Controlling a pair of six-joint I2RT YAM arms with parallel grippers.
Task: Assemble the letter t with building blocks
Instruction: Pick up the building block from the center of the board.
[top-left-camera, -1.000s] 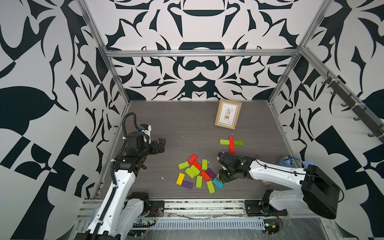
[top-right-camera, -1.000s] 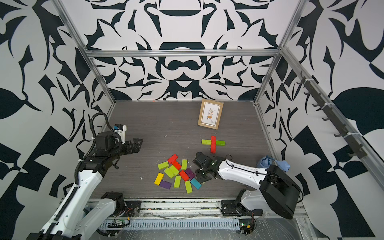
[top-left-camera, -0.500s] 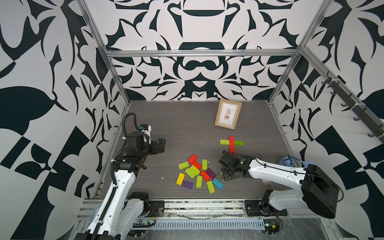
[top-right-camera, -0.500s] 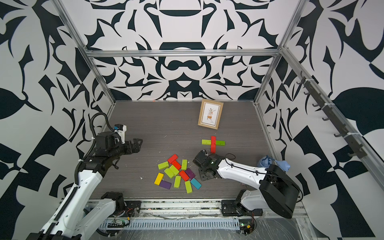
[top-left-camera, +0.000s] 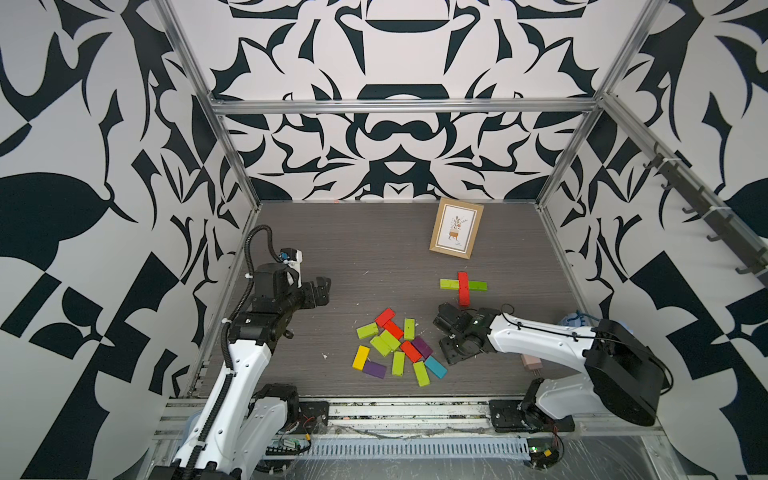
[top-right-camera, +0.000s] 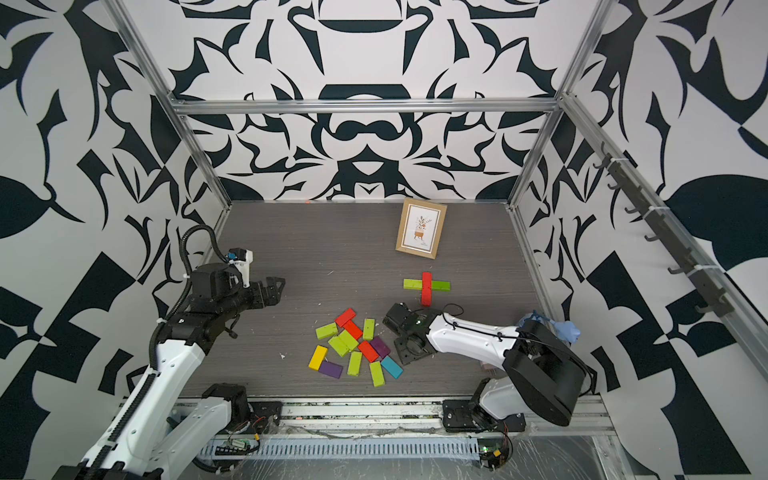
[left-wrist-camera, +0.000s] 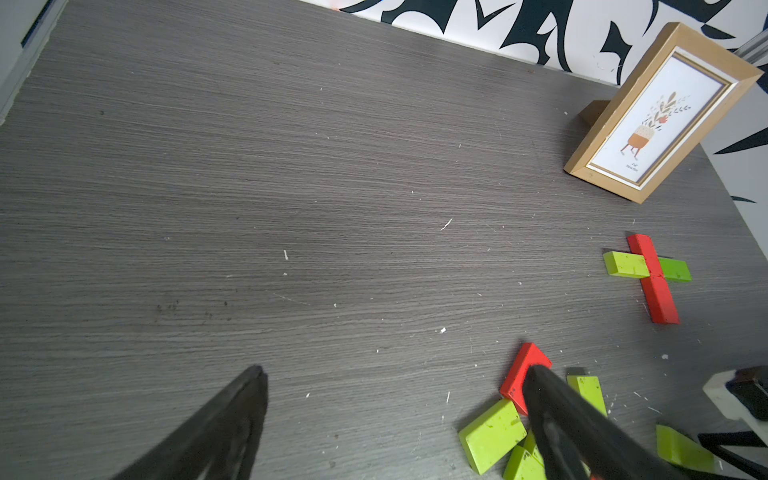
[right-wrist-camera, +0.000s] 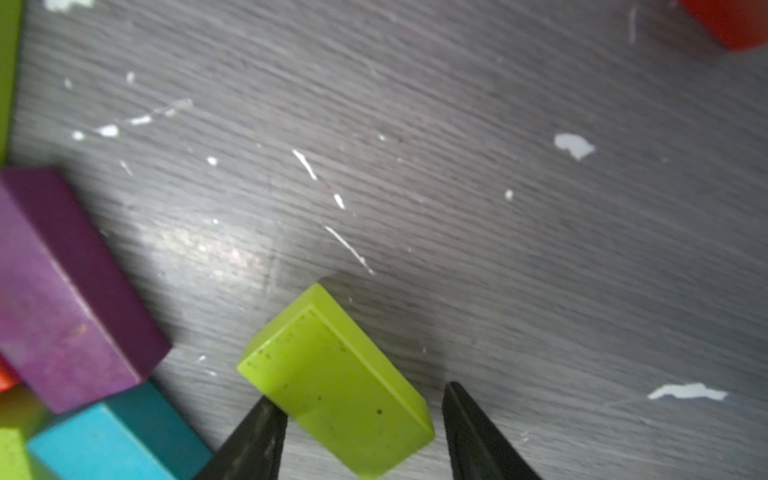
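Lime green, red, purple, yellow and teal painted bricks (top-left-camera: 390, 343) lie heaped at lower centre. Just right, the right gripper (right-wrist-camera: 358, 391), jaws partly apart, straddles one lime green brick (right-wrist-camera: 332, 374), one finger clear of it. At centre-left the left gripper (top-left-camera: 323, 292) gapes wide, empty. Higher right, a red stem (top-left-camera: 463, 289) flanked by lime green side bricks (top-left-camera: 451, 284) forms a cross; beyond, a wood-framed picture (top-left-camera: 456, 227).

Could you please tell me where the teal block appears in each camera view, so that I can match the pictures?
Top view: teal block on the near right side of the loose pile.
Top view: same spot.
Left wrist: not in it.
Right wrist: in view, partly cut off by the picture's edge.
Shared landmark: the purple block right beside it.
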